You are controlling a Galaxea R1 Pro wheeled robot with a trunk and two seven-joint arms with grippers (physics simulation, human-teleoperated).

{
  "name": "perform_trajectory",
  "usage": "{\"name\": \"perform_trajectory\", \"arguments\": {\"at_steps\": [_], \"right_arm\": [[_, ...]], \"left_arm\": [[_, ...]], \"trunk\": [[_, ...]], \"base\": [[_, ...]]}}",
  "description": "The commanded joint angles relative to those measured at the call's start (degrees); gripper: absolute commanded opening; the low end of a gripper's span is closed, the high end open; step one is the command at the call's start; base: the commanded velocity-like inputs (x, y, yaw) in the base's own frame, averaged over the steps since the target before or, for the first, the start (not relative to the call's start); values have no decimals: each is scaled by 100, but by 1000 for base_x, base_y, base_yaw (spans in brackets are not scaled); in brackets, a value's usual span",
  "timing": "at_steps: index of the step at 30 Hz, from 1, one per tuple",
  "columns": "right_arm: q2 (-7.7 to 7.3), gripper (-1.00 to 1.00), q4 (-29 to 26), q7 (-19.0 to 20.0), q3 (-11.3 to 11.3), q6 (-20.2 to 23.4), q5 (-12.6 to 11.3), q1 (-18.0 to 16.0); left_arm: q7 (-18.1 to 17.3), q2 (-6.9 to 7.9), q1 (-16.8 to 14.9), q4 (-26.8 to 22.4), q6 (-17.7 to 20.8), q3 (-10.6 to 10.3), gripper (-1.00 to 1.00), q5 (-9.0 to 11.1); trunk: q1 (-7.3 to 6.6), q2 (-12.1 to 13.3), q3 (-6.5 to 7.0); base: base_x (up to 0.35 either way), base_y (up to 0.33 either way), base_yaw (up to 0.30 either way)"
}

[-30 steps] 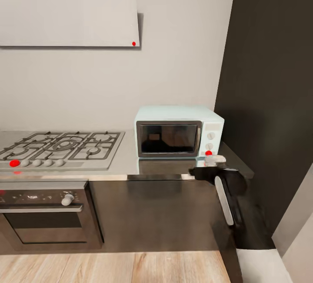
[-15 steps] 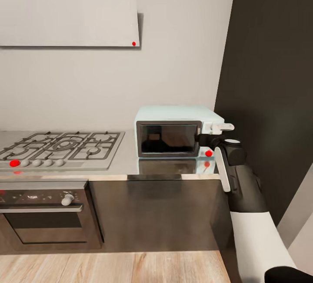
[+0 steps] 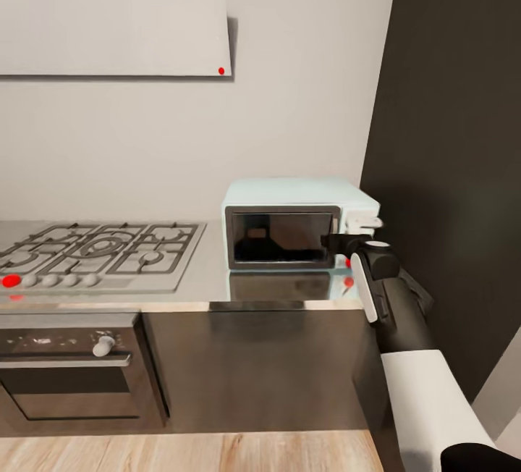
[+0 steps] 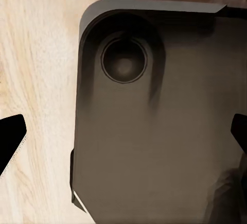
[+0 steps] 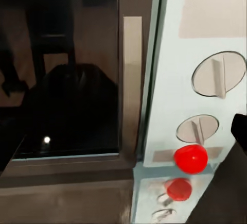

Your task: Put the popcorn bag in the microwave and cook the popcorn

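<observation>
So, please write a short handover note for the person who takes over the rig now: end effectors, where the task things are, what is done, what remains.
Right end effector: raised at the microwave, in front of its control panel by the door's right edge; open or shut cannot be told.
Left end effector: open, empty, pointing down at the robot's own dark base and the wood floor.
Microwave door: closed. The red button sits below the two knobs.
Popcorn bag: not seen on the countertop; something dark shows behind the glass, unclear what.
Left: confirm the bag is inside, then start heating.
</observation>
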Motion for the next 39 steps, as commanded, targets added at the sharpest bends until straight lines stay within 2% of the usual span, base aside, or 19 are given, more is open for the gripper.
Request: {"name": "perform_trajectory", "arguments": {"at_steps": [1, 5, 7, 9, 11, 12, 16, 19, 23, 39], "right_arm": [[-6, 100, -2, -9, 8, 26, -2, -3], [-197, 100, 12, 283, 10, 20, -55, 0], [-379, 100, 34, 487, 9, 19, -15, -42], [-496, 100, 54, 607, -2, -62, -55, -48], [-543, 100, 141, 636, -5, -100, -66, -48], [-558, 100, 413, 639, -10, -275, -52, -49], [-521, 100, 575, 565, 25, -461, -9, -40], [-424, 100, 574, 469, 29, -442, -16, -40], [-388, 100, 574, 495, 32, -435, -10, -40], [-359, 100, 612, 491, 22, -429, 16, -43]], "left_arm": [[-1, 2, -2, -1, -7, 5, 100, 56], [-1, 9, -2, -1, -7, 10, 100, 60], [-1, 17, -2, -1, -11, 10, 100, 60], [-1, 18, 1, -1, -15, 13, 100, 60], [-1, 19, -1, -1, -10, 13, 100, 60], [-1, 19, -2, -1, -11, 13, 100, 60], [-1, 10, -2, -1, -15, 4, 100, 51], [-1, 22, -2, -1, -15, 17, 100, 58], [-1, 27, -2, -1, -15, 25, 100, 60], [-1, 28, -2, -16, -15, 35, 100, 69]], "trunk": [[3, -3, -6], [3, -3, -6], [3, -3, -6], [3, -3, -6], [3, -3, -6], [3, -3, -6], [3, -3, -6], [3, -3, -6], [3, -3, -6], [3, -3, -6]], "base": [[276, 0, 0], [201, 0, 0], [39, 0, 0], [8, 0, 0], [1, 0, 0], [0, 0, 0], [0, 0, 0], [0, 0, 0], [0, 0, 0], [0, 25, 0]]}}
